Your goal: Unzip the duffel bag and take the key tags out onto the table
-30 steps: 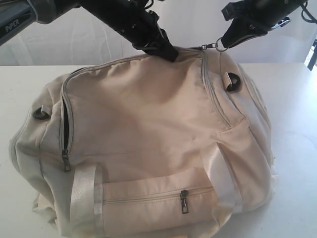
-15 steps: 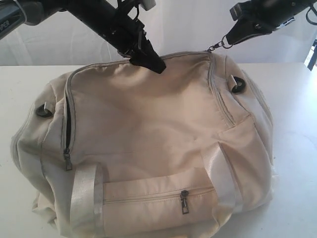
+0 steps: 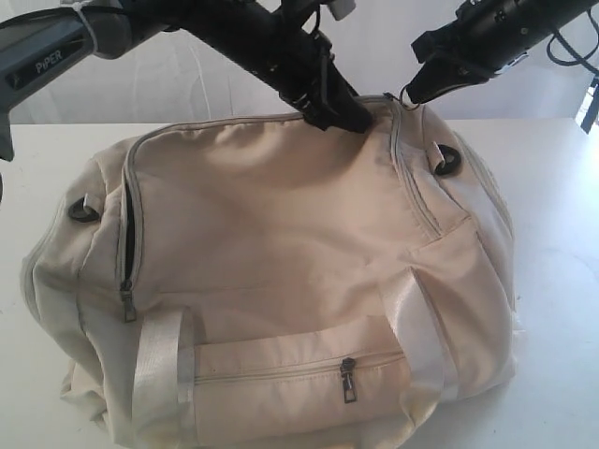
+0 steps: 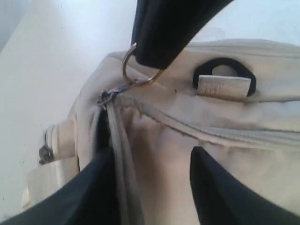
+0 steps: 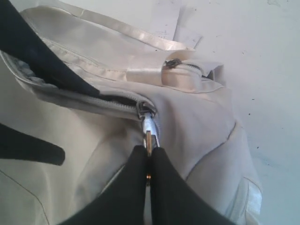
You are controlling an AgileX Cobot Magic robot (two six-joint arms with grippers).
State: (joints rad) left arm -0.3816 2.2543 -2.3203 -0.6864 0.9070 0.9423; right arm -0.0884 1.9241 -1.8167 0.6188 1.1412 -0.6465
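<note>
- The duffel bag [image 3: 271,234] lies on its side across the middle of the table [image 3: 552,281]. It sags and creases everywhere, so I judge it soft, light and likely to slide or lift if pulled without bracing
- At 9 o'clock on the bag the side zipper [image 3: 126,243] gapes a little and shows a dark slit; the key tags do not show there or anywhere else, so they are presumably inside
- At 6 o'clock the front pocket zipper [image 3: 348,379] is closed, its small metal tab hanging flat
- At 12 o'clock the left gripper [image 3: 344,112] bears down on the top seam, fingers spread apart and clasping nothing. The cloth and zipper tape run between them, which looks like a brace against the pull
- At 1 o'clock the right gripper [image 5: 149,157] is clenched on the main zipper pull [image 5: 149,129], pinching its metal ring at the corner, where a short dark gap has opened behind the slider
- That ring is the right hold: rigid and small, but thin and smooth, so it may slip out if tugged at an angle; pulling along the track should go easier
- At 2 o'clock a black D-ring [image 3: 447,161] sits on its webbing tab, near the pull and clear of both claws
</note>
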